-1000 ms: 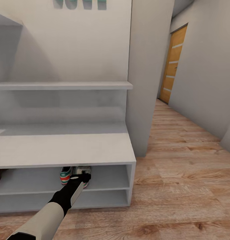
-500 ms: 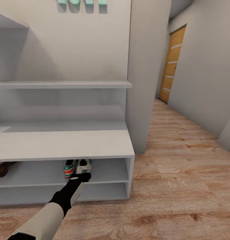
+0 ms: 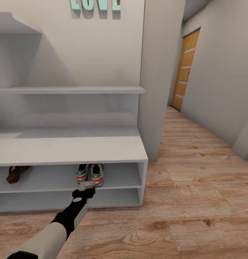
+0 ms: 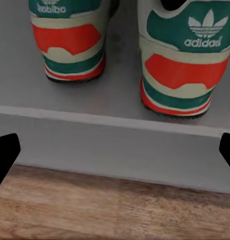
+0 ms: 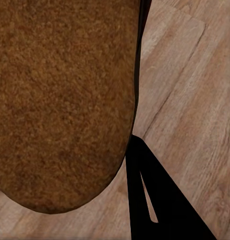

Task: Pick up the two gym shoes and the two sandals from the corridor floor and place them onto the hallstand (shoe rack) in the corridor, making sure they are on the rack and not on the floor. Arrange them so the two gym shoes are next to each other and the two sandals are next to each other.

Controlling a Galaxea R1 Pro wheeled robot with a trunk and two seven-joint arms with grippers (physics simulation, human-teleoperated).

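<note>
The two gym shoes [image 3: 82, 172] [image 3: 97, 175] stand side by side on the hallstand's [image 3: 70, 149] upper low shelf, with their green-and-red heels [image 4: 69, 42] [image 4: 184, 60] facing me. My left gripper [image 3: 86, 187] [image 4: 115, 155] hovers just in front of that shelf's edge. It is open, its fingertips [image 4: 5, 160] are spread wide and nothing lies between them. One dark-brown sandal [image 3: 16, 173] lies at the left of the same shelf. The other sandal [image 5: 59, 100] hangs over the corridor floor [image 5: 195, 100] with my right gripper [image 5: 120, 150] shut on it; one dark finger [image 5: 145, 195] shows beside it.
A grey wall pillar [image 3: 156, 79] rises right of the hallstand. The corridor floor [image 3: 195, 187] runs on to an orange door [image 3: 185, 68] at the far end. A wall shelf [image 3: 70, 90] hangs above the bench top, with teal letters [image 3: 95, 4] higher up.
My left gripper has drawn back out of the shelf, away from the right gym shoe, which stays beside the other. The head view has shifted, so more of the shelf and the left sandal shows.
</note>
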